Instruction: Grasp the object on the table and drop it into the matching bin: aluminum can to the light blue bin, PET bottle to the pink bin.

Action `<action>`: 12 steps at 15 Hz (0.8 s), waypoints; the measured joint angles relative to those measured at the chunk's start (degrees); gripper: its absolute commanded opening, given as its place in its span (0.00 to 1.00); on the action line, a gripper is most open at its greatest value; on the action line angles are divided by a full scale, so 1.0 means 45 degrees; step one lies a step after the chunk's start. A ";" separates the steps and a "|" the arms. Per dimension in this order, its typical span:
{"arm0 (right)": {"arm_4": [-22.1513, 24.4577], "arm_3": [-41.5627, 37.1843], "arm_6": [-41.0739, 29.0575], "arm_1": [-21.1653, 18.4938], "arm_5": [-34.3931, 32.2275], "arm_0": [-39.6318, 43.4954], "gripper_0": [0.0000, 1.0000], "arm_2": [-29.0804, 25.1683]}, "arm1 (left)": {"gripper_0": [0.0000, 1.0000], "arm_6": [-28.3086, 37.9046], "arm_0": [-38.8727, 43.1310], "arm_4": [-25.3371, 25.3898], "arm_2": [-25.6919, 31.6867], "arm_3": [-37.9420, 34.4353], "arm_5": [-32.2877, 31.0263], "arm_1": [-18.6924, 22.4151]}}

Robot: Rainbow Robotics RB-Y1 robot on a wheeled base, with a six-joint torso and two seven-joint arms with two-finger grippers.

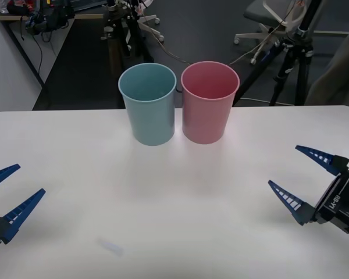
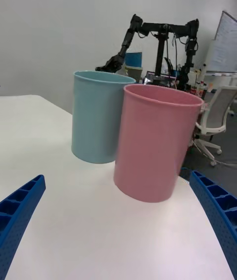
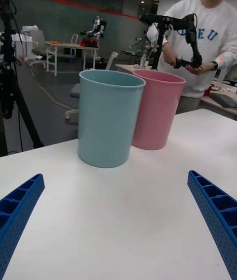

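One light blue bin (image 1: 148, 104), one pink bin (image 1: 209, 103), side by side on table (image 1: 180, 192), left gripper (image 1: 6, 196) and right gripper (image 1: 305, 177) both spread wide, empty

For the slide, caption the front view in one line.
Light blue bin and pink bin upright on white table; left gripper and right gripper open.

Left claw (image 1: 9, 195) and right claw (image 1: 308, 177) hover apparently agape.
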 measured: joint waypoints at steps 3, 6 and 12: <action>0.0939 0.1020 -0.0279 0.0601 -0.1743 0.0022 1.00 -0.1814 | 1.00 0.0000 0.0001 0.0000 0.0000 0.0000 0.0000 0.0000; 0.0967 0.1391 -0.0414 0.0623 -0.2319 0.0183 1.00 -0.2426 | 1.00 0.0000 0.0001 0.0000 0.0000 0.0000 0.0000 0.0000; 0.0968 0.1401 -0.0496 0.0623 -0.2598 0.0474 1.00 -0.2754 | 1.00 0.0000 0.0001 0.0000 0.0000 0.0000 0.0000 0.0000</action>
